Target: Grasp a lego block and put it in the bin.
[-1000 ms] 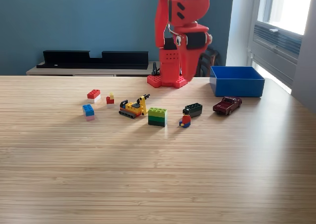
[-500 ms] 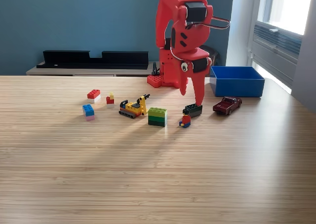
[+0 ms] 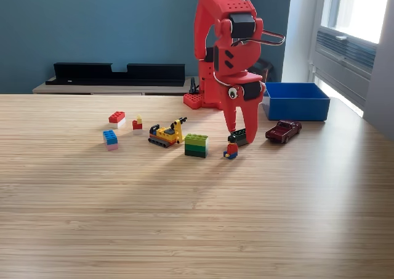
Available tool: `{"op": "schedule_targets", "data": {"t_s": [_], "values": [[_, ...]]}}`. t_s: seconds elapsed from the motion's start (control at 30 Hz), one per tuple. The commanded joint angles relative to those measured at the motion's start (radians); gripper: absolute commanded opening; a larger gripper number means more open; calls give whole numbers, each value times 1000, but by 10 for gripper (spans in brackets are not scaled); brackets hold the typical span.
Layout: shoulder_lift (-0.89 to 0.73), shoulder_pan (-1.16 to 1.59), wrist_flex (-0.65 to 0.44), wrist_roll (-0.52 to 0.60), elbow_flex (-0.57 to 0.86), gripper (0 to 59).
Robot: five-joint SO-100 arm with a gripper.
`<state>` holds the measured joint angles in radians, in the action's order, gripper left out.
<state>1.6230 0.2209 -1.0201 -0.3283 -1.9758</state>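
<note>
Jaws of the red arm hang spread apart, pointing down at the dark green lego block, one finger on each side of it; whether they touch it or have any hold on it I cannot tell. That block sits on the wooden surface toward its far edge, right of centre in the exterior view. Just in front of it stands a small red-shirted minifigure. A two-tone green block stack lies just beside the minifigure on the exterior view's left, then a yellow toy digger, a small red and yellow piece, a red-on-white block and a blue-on-pink block further that way. A dark red toy car sits to the exterior view's right of the jaws. The blue bin rests near the far right corner of the surface, just behind the car and apart from the block. A long black tray lies on a ledge behind the surface
</note>
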Motion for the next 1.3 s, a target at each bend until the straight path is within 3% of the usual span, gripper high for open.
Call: {"op": "schedule_targets", "data": {"t_s": [0.03,0.3,0.53,0.67,0.8,1.1,1.3], "values": [[75,21,34,-3,-20,200],[74,54,74,5,-77,144],[74,51,91,34,-66,0],[75,43,72,69,-15,0],[84,41,-38,103,115,0],[87,115,-403,212,591,0],[87,336,-541,264,653,0]]}}
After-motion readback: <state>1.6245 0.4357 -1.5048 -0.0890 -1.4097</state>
